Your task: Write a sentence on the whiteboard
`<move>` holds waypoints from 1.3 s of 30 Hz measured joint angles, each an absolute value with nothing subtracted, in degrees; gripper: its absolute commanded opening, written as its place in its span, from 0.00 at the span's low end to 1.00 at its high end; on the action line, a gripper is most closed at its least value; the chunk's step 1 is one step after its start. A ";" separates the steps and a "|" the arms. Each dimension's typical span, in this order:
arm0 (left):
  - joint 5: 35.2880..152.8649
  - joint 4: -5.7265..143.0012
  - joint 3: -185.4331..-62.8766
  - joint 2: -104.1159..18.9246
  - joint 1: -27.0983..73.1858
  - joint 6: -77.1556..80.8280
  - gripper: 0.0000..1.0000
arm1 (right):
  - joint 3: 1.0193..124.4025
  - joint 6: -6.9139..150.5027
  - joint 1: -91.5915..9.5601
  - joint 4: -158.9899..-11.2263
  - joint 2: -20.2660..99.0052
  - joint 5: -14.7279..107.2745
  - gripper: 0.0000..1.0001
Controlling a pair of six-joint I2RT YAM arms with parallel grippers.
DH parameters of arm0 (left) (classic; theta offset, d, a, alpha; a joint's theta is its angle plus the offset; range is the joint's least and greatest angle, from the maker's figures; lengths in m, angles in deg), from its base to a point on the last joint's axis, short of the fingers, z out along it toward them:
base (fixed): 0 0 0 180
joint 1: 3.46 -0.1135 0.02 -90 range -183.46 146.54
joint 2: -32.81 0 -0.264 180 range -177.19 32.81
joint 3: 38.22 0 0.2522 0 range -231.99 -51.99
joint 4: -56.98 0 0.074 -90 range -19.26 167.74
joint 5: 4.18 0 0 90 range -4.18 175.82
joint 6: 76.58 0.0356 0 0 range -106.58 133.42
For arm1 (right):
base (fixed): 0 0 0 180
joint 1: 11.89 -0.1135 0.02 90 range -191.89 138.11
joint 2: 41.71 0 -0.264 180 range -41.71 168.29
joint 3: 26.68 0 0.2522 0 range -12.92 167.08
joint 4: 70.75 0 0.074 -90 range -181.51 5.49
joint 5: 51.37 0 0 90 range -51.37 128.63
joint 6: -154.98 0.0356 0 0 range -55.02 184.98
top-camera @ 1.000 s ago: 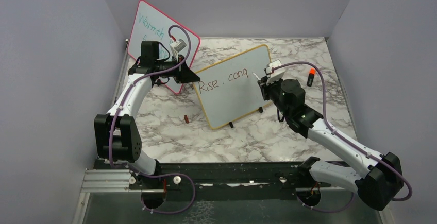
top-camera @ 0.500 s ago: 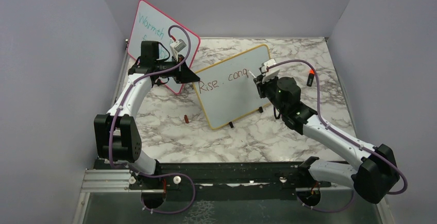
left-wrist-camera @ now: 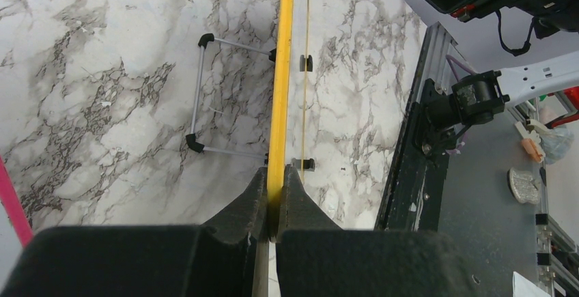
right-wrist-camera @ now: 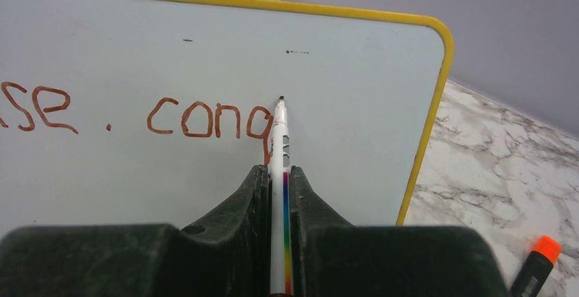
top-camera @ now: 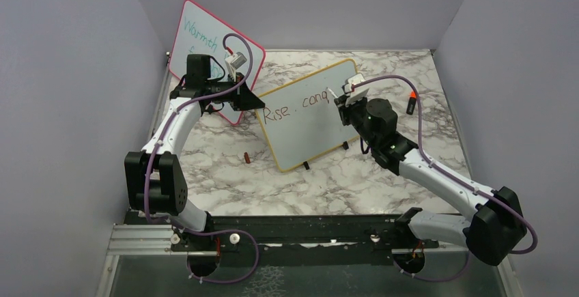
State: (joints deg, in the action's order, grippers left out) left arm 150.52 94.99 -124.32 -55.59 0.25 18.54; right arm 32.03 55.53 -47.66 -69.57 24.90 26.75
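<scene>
Right wrist view: right gripper (right-wrist-camera: 276, 174) clamped on a marker (right-wrist-camera: 278, 133), tip at the whiteboard (right-wrist-camera: 341, 72) just right of the sentence (right-wrist-camera: 198, 118), which reads "Rise . conq". Left gripper (left-wrist-camera: 275, 181) clamped on the whiteboard's yellow edge. The whiteboard stands at the middle of the table (top-camera: 225, 174), with a pink-framed board (top-camera: 198, 31) at the far left corner.

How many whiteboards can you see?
2. The yellow-framed whiteboard stands mid-table, with its edge held by the left gripper. The pink-framed board stands at the back left, partly hidden by the left arm. No others show.

Overhead, two wrist close-ups; common whiteboard (top-camera: 307, 136)
</scene>
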 measured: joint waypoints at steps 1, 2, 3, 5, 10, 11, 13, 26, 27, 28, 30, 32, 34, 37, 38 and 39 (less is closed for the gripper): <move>150.54 95.01 -124.32 -55.61 0.23 18.56 0.00 | 32.03 55.48 -47.66 -69.60 24.96 26.75 0.01; 150.54 95.01 -124.32 -55.59 0.25 18.56 0.00 | 32.03 55.48 -47.66 -69.60 25.03 26.75 0.01; 150.54 95.04 -124.32 -55.61 0.23 18.59 0.00 | 32.03 55.48 -47.66 -69.62 25.03 26.75 0.01; 150.57 95.08 -124.32 -55.59 0.18 18.61 0.00 | 32.03 55.48 -47.66 -69.60 24.99 26.73 0.01; 150.70 95.30 -124.32 -55.59 0.05 18.65 0.00 | 32.03 55.50 -47.66 -69.68 24.94 26.71 0.01; 150.72 95.32 -124.32 -55.59 0.03 18.67 0.00 | 32.03 55.50 -47.66 -69.81 24.92 26.71 0.00; 150.74 95.34 -124.32 -55.59 0.03 18.67 0.00 | 32.03 55.55 -47.66 -70.32 24.74 26.71 0.01; 150.92 95.45 -124.32 -55.61 -0.01 18.80 0.00 | 32.03 55.92 -47.66 -70.93 24.61 26.67 0.01; 150.92 95.45 -124.32 -55.59 -0.01 18.83 0.00 | 32.03 55.92 -47.66 -70.93 24.61 26.67 0.01; 150.94 95.47 -124.32 -55.59 -0.04 18.83 0.00 | 32.03 55.92 -47.66 -70.93 24.61 26.67 0.00; 150.94 95.47 -124.32 -55.61 -0.04 18.83 0.00 | 32.03 55.92 -47.66 -70.93 24.70 26.67 0.01; 150.94 95.47 -124.32 -55.59 -0.04 18.83 0.00 | 32.03 55.92 -47.66 -70.93 24.81 26.64 0.01; 150.94 95.49 -124.32 -55.59 -0.04 18.85 0.00 | 32.03 55.92 -47.66 -70.93 25.01 26.60 0.01; 150.94 95.52 -124.32 -55.59 -0.04 18.83 0.00 | 32.03 55.92 -47.66 -70.95 25.29 26.47 0.01; 150.94 95.52 -124.32 -55.59 -0.04 18.83 0.00 | 32.03 55.92 -47.66 -70.95 25.38 26.45 0.01; 150.94 95.54 -124.32 -55.59 -0.06 18.83 0.00 | 32.03 55.92 -47.66 -70.95 25.38 26.38 0.01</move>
